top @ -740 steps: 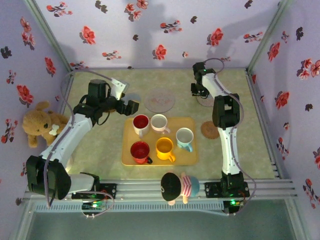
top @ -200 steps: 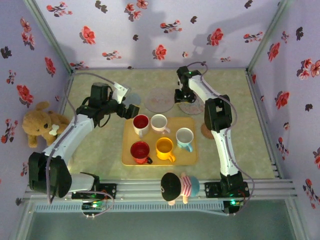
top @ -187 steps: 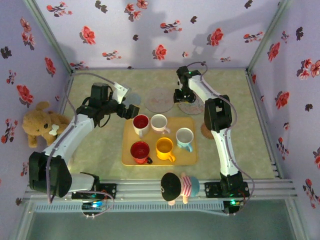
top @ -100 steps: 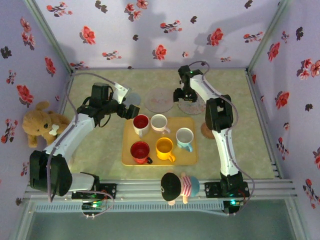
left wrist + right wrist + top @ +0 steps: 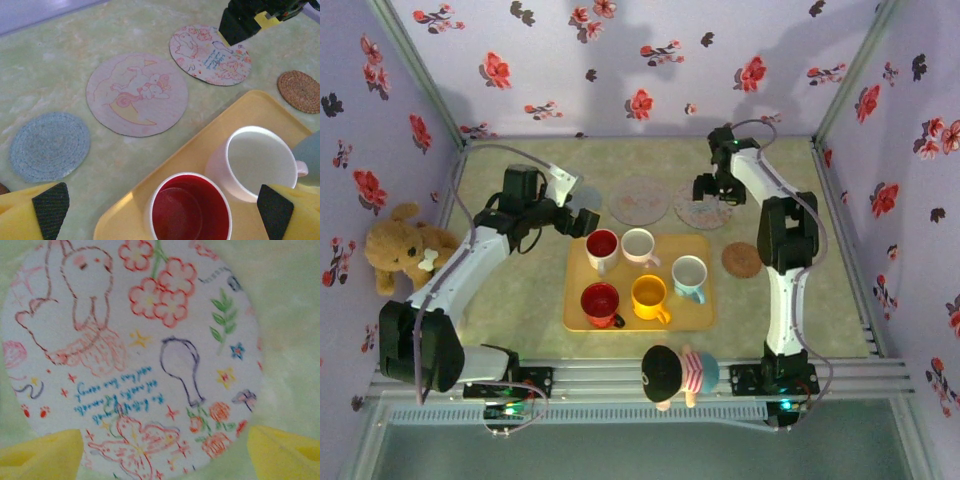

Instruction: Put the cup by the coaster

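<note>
My left gripper [image 5: 584, 222] hangs wide open just above the red cup [image 5: 189, 210], which stands on the tray [image 5: 200, 150] beside a white cup [image 5: 260, 162]. My right gripper [image 5: 162, 452] is spread too, low over the rabbit coaster [image 5: 135, 355], a finger near either edge, grasping nothing. That coaster lies on the table [image 5: 520, 290] just beyond the tray, next to a unicorn coaster [image 5: 136, 94].

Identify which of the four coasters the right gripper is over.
The rabbit-and-flowers coaster, just right of the unicorn one; the right gripper is over it, fingers spread.
</note>
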`<state>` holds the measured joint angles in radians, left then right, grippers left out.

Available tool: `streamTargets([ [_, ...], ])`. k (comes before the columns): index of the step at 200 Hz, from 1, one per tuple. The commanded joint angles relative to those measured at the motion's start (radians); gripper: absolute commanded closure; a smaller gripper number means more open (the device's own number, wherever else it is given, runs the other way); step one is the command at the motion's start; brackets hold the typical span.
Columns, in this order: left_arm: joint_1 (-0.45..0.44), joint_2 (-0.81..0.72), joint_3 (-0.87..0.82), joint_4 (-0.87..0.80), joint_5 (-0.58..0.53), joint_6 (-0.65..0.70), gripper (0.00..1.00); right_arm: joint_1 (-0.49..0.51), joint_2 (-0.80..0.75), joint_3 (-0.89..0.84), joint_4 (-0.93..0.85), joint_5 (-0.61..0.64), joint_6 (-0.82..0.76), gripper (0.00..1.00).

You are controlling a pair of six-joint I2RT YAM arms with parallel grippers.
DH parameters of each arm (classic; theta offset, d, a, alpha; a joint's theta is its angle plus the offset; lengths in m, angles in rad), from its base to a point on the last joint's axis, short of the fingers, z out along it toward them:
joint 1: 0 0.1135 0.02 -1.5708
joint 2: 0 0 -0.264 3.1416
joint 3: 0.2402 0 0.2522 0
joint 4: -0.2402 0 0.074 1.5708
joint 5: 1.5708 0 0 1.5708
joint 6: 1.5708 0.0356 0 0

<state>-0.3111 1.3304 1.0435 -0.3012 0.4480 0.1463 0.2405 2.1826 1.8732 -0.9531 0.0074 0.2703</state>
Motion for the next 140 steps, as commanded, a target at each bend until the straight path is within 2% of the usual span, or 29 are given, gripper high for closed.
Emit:
streamTargets([
  [1,-0.017,-0.028,0.053,-0.012,0.034,0.035,0.0,0.003,-0.118,-0.082,0.017,0.036,0.006,0.08],
  [33,-0.038,-0.062,0.07,-0.013,0.052,0.053,0.0,0.003,-0.247,-0.21,0.011,0.058,0.018,0.09],
  [88,-0.08,-0.09,0.09,-0.055,0.069,0.093,0.0,0.002,-0.448,-0.416,0.005,0.077,0.063,0.2],
  [103,-0.089,-0.095,0.086,-0.056,0.07,0.094,0.0,0.001,-0.491,-0.468,0.011,0.084,0.08,0.26],
  [140,-0.12,-0.099,0.062,-0.047,0.07,0.092,0.0,-0.006,-0.554,-0.597,0.054,0.071,0.121,0.49],
])
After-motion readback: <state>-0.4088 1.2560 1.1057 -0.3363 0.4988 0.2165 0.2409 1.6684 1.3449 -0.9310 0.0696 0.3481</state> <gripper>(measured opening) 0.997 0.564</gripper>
